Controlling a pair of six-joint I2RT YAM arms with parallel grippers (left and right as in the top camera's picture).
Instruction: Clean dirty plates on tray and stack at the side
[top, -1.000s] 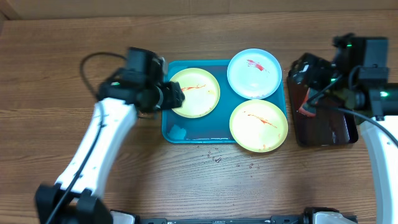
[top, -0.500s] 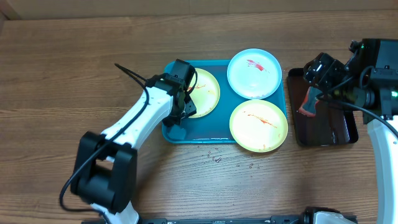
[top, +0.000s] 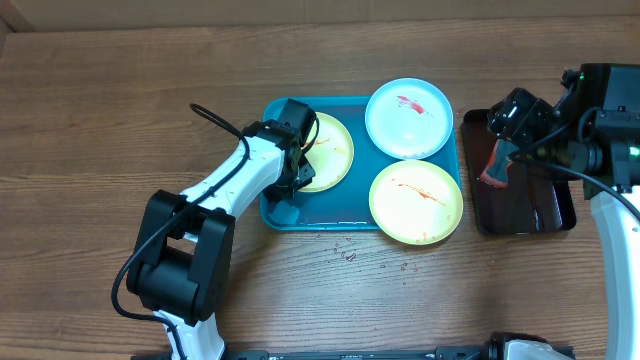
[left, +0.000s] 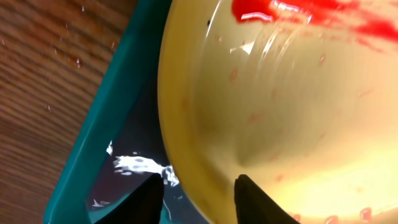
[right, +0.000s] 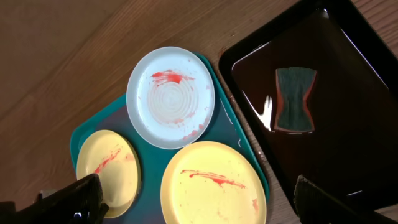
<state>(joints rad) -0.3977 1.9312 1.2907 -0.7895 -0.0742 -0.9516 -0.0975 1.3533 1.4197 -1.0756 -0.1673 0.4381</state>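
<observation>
Pale yellow-green round plastic plate, sauce-streaked, lies at the left end of the turquoise rectangular plastic tray, rim between the jaws of the half-closed left tool, grip uncertain: pinch firmly before lifting level; right tool gapes wide, empty.

From overhead you get bright, even light on the table, with only soft, short shadows and a sharp picture out to the edges. Your left wrist view sits so close that the yellow plate looks soft and smeared, with white glare streaks on its wet sauce and on the water in the turquoise tray. Your right wrist view is crisp but dimmer, and the glossy black tray throws back a pale reflection and a small white glint.
</observation>
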